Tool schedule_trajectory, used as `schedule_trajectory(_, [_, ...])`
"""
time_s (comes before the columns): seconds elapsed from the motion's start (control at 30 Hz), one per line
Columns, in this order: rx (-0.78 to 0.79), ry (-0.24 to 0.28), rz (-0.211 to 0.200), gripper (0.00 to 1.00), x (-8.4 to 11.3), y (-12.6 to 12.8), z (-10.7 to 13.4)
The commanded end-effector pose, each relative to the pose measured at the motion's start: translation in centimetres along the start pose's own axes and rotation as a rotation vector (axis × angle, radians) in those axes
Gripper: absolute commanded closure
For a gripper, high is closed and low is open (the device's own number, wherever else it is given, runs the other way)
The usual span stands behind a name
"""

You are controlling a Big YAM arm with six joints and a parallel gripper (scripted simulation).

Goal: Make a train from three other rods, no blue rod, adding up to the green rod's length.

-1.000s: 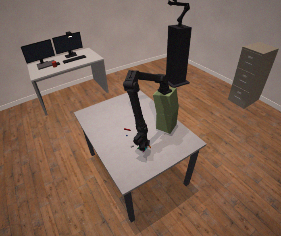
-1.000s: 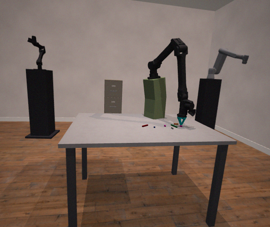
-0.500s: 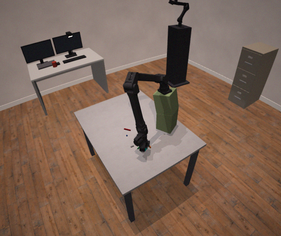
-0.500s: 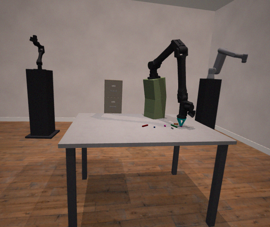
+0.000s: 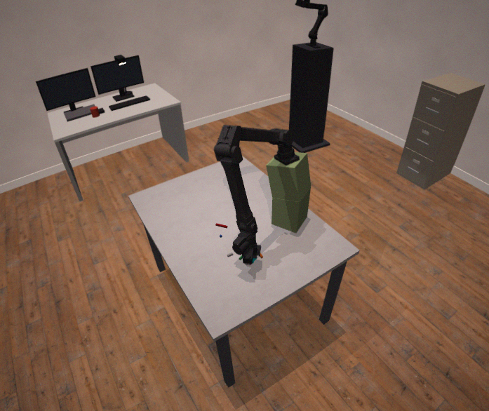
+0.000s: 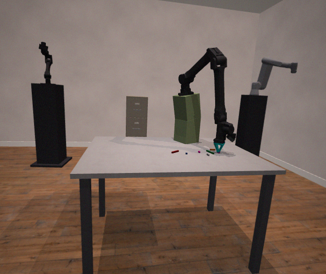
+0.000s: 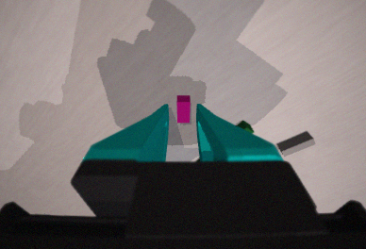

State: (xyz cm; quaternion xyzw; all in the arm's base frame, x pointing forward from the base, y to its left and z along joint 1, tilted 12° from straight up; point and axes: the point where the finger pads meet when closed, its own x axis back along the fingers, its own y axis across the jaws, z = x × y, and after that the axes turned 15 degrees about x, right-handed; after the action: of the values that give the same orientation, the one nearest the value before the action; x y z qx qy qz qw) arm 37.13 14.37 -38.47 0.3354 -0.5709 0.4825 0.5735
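My gripper (image 6: 218, 151) (image 7: 182, 110) is partly open and low over the table. A magenta rod (image 7: 183, 112) lies between and just beyond the fingertips in the wrist view, with a gap on each side. The green rod (image 5: 240, 257) (image 6: 210, 152) (image 7: 244, 126) lies beside the gripper, partly hidden by a finger in the wrist view. The grey rod (image 5: 230, 254) (image 6: 207, 154) (image 7: 296, 144) lies apart from the green one. The orange rod (image 5: 261, 255) (image 6: 212, 149) lies on the gripper's other side. A second magenta rod (image 6: 199, 152) lies left of the green one in the exterior view.
A red rod (image 5: 221, 225) (image 6: 175, 151) and a blue rod (image 5: 220, 236) (image 6: 186, 153) lie farther off on the table (image 5: 182, 212) (image 6: 112, 164). The green pedestal (image 5: 290, 194) (image 6: 186, 118) under the arm stands at the table's back side.
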Motion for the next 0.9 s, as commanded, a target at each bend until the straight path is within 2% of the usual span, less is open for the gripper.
schedule_trajectory(0.0, [-0.006,0.001,-0.002,0.76,-0.87,-0.02,0.63])
schedule_trajectory(0.67, [-0.006,0.001,-0.002,0.76,-0.87,-0.02,0.63])
schedule_trajectory(0.7, [-0.006,0.001,-0.002,0.95,-0.87,-0.02,0.63])
schedule_trajectory(0.87, [-0.006,0.001,-0.002,0.95,-0.87,-0.02,0.63])
